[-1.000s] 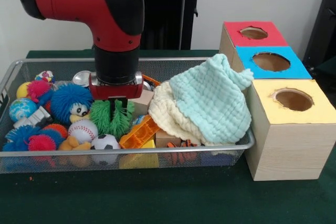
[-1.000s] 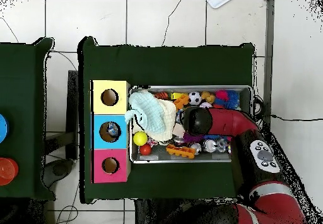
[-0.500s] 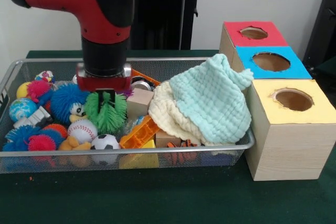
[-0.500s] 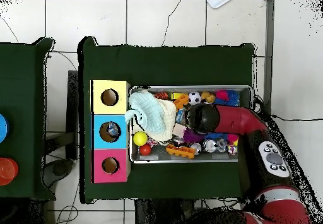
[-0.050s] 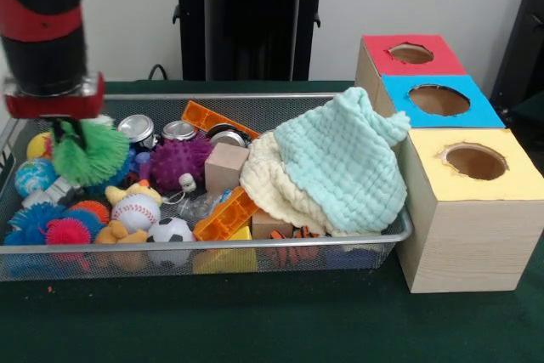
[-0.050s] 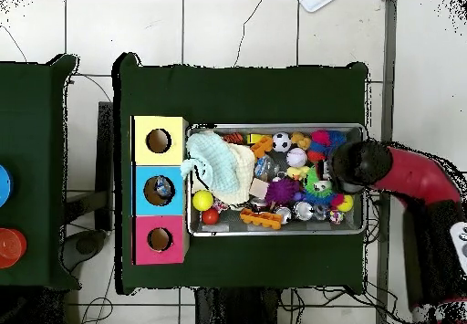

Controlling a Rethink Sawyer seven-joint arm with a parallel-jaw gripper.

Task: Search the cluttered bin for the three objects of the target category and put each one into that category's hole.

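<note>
Front view: we are gripping green spiky ball (image 5: 89,155) in closed gripper (image 5: 70,132), at basket (image 5: 255,101) end farthest from boxes (image 5: 470,210). Risk: soft spikes slipping during long carry.

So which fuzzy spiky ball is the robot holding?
The green one, hanging lifted under the gripper at the basket's end farthest from the boxes. The purple one and the blue one lie in the basket.
</note>
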